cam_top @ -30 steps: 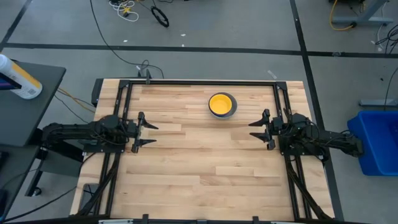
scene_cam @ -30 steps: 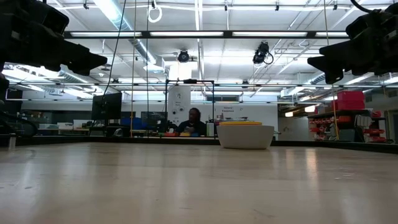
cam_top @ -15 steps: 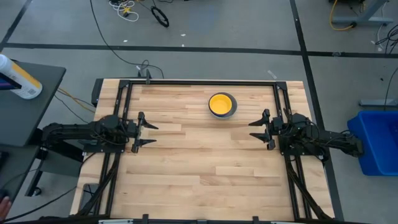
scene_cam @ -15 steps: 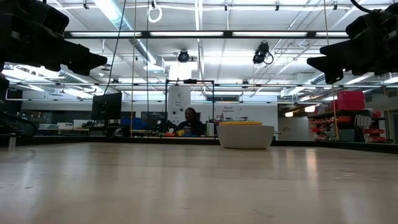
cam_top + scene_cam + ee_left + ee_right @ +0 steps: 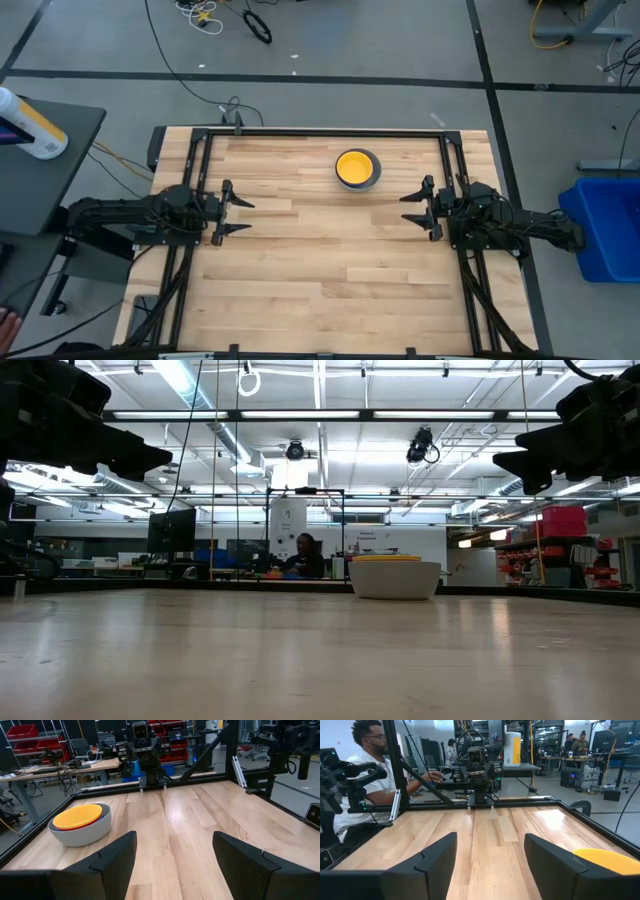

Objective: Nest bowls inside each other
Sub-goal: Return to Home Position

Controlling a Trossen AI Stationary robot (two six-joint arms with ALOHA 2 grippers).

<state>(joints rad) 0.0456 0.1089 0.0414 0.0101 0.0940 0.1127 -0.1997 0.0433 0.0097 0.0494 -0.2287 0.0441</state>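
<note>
The bowls stand as one nested stack (image 5: 357, 168) on the wooden table, toward its far edge and right of the middle. A grey bowl (image 5: 82, 833) is outermost and rests on its base. A yellow bowl (image 5: 77, 816) sits on top inside it, with a thin red-orange rim showing just under it. A blue bowl's rim also shows between them and the grey bowl. My left gripper (image 5: 245, 216) waits open at the table's left side, pointing level toward the right. My right gripper (image 5: 405, 208) waits open at the right side, pointing level toward the left, nearer than the stack (image 5: 605, 860).
Black frame rails (image 5: 320, 132) run along the table's far, left and right sides. A side table with a bottle (image 5: 30, 125) stands off to the left, a blue bin (image 5: 605, 230) off to the right. A person (image 5: 370, 765) sits beyond the table.
</note>
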